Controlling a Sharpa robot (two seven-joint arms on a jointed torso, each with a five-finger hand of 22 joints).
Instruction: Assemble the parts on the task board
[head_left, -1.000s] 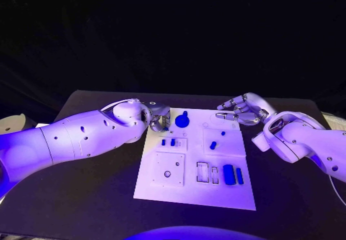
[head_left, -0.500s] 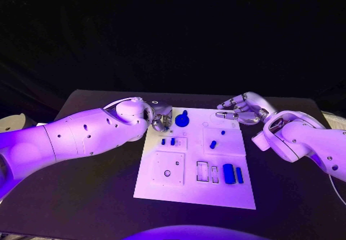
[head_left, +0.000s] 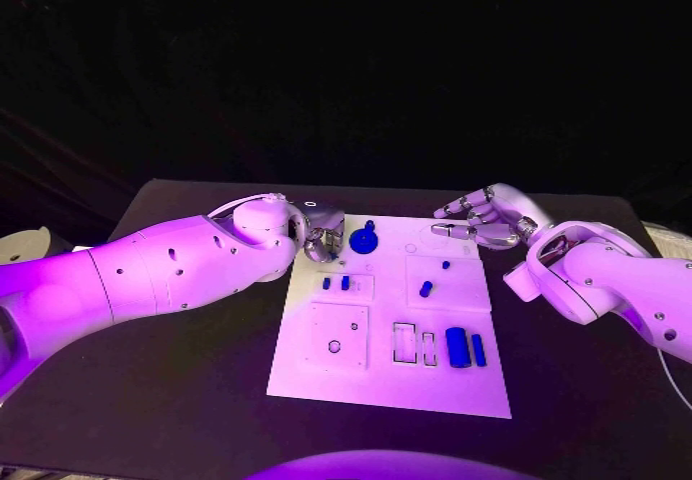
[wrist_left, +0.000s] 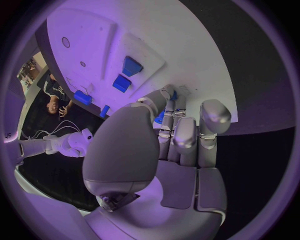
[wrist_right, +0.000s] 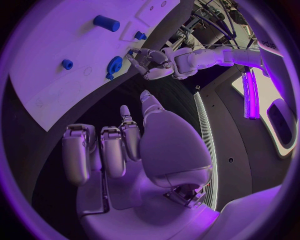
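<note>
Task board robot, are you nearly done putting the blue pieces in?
Not nearly, by the look of it. On the task board two small blue pieces seem to stand in their slots, so that may be done. The left hand is at another small blue piece; whether it grips it is unclear. The right hand holds nothing. Two blue bars lie beside empty slots, probably still to fit.

The head camera is looking down from above and behind at the black table (head_left: 173, 400), taking in the whole task board (head_left: 392, 330) with both arms entering from the sides. The left wrist camera is sitting close behind the left hand (wrist_left: 169, 145), facing the board's far corner. The right wrist camera is looking past the right hand (wrist_right: 125, 150) across the same far edge.
</note>
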